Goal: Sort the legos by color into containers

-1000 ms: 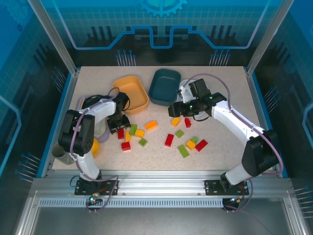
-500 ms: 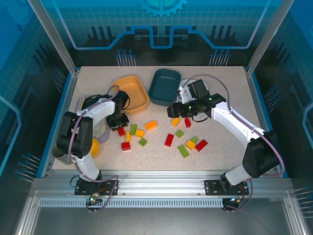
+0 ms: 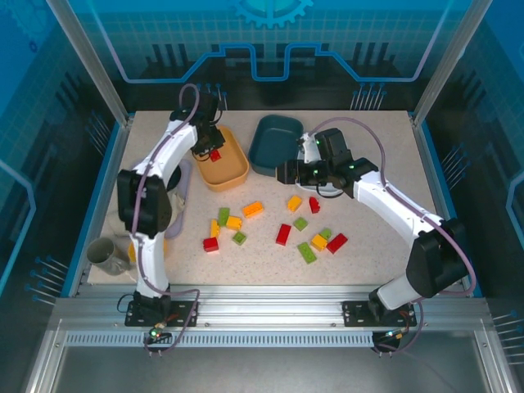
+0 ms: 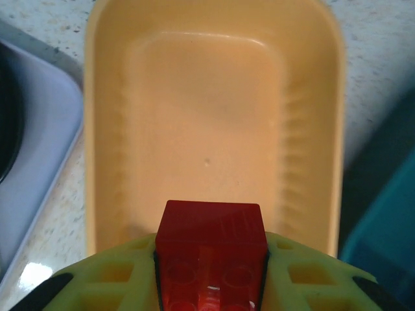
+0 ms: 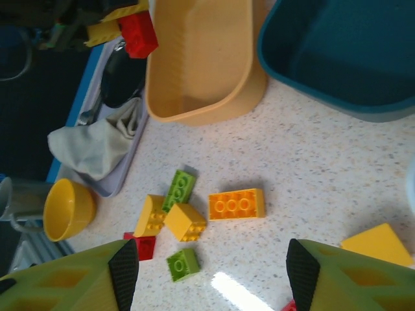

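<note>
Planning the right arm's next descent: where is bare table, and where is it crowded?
Bare: the far-right table corner right of the teal tub, and the strip along the near edge in front of the legos. The orange tub floor is bare too, under the left gripper holding a red lego. Crowded: mid-table, and the left edge.

Left tub (image 3: 236, 170) and right tub (image 3: 274, 144) sit side by side at table (image 3: 368, 255) back; bricks (image 3: 253, 210) scattered in front; mug (image 3: 102, 254) near-left, bowl (image 5: 68, 208) beside it.

A robot lab cell: aluminium rails (image 3: 270, 313) and blue panels (image 3: 270, 49) enclose the table (image 3: 262, 268).
</note>
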Motion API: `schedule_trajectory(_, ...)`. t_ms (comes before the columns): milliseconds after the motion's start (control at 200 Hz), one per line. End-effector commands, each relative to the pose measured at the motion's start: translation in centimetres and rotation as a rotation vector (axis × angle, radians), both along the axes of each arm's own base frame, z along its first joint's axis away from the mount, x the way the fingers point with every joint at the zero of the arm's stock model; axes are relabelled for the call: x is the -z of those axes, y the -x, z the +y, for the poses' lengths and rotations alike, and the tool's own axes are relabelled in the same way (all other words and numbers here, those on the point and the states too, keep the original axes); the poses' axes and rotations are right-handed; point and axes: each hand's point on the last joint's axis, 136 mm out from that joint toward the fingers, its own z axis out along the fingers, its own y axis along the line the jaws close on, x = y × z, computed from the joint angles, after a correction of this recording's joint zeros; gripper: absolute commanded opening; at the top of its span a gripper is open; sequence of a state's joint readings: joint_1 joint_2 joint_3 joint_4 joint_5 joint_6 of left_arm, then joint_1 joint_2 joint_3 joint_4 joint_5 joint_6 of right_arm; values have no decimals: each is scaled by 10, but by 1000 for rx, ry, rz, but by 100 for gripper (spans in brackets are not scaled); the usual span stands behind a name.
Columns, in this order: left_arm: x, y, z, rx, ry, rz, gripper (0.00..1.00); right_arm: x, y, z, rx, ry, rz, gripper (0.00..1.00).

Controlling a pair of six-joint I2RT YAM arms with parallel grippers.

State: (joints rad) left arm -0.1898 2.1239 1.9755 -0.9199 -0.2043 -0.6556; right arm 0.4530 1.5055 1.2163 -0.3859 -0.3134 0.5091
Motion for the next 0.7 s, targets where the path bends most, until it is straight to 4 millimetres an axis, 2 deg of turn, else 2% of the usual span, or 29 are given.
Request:
schedule_trajectory(0,31,-11,10,-39,3,100,28,7,6,-13,32,85,-11,64)
schedule_trajectory(105,47,-20,10,-42,25,131,29,21,13,-25,53,151,22,65)
schedule_trajectory(230,59,-20,9,-41,41,154,35,40,20,-37,74,231,66,64)
schedule_trajectory(280,59,-18,6,-34,51,158,43,47,22,-41,83,256,88,64)
schedule_trajectory(325,57,-16,5,-30,55,159,55,54,24,-43,90,281,110,64)
schedule_trajectory(430,36,-14,2,-26,64,114,66,69,28,-48,111,350,163,65)
schedule_trajectory(535,1,-8,-6,-14,94,29,71,83,35,-43,126,399,220,67)
schedule_trajectory(625,-25,4,-20,24,114,-40,72,94,39,-37,169,429,280,69)
schedule_trajectory(695,-34,21,-34,60,137,-72,72,106,42,-32,211,442,332,70)
